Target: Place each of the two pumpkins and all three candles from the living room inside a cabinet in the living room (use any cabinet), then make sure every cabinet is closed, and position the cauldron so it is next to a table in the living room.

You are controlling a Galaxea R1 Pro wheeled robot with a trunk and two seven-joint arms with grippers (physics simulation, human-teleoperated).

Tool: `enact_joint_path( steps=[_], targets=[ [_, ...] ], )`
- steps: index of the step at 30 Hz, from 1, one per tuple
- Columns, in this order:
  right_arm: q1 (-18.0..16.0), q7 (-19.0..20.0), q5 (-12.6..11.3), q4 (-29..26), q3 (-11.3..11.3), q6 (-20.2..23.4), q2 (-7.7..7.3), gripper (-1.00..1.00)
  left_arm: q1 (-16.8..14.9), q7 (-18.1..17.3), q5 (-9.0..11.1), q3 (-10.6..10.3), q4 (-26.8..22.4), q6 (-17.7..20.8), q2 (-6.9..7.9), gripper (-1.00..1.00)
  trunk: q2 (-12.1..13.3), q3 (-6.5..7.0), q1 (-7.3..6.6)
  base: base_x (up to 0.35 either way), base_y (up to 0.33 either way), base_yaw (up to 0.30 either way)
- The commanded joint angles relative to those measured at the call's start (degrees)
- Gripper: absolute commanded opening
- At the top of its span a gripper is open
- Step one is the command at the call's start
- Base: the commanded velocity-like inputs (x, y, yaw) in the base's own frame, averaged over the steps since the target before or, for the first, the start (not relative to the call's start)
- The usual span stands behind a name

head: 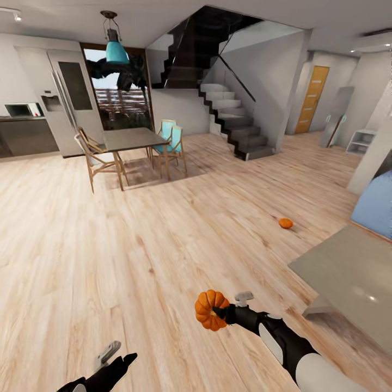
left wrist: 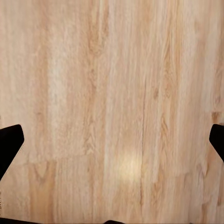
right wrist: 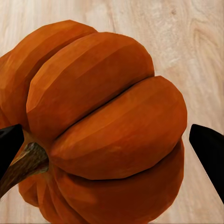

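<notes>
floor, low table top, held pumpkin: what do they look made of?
Floor: pale wood planks, grain and seams visible, faint sheen, likely laminate or sealed wood.
Low table: smooth grey top with glossy highlights, could be glass or polished stone.
Pumpkin in the right gripper: matte orange ribbed skin, woody brown stem; faceted render, so real or plastic is unclear.

Pale wood floor, matt orange pumpkin

The floor (head: 163, 228) is light planked wood with a soft sheen; the pumpkin (right wrist: 102, 126) looks smooth, ribbed and matt, its stem (right wrist: 25, 163) rough brown.

Pale wood floor (head: 163, 228), dark staircase (head: 228, 109)
</notes>
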Motion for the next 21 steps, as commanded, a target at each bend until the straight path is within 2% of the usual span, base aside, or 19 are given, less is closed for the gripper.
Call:
enact_joint_path(
  steps=[1,10,21],
  targets=[
    [0.0,0.0,-0.8,-0.1,0.2,0.4,-0.06,-1.00,0.0,0.0,0.5,-0.2,0.0,0.2,0.05,1.00,0.0,-0.05,0.03,0.274,0.242,-0.059],
    [0.0,0.0,-0.8,-0.1,0.2,0.4,-0.05,-1.00,0.0,0.0,0.5,-0.2,0.0,0.2,0.07,1.00,0.0,-0.05,0.03,0.257,0.252,-0.022],
    [0.0,0.0,-0.8,-0.1,0.2,0.4,-0.09,-1.00,-0.1,0.0,0.4,-0.2,0.9,0.1,0.05,1.00,0.0,-0.05,0.03,0.234,0.263,-0.219]
  ],
)
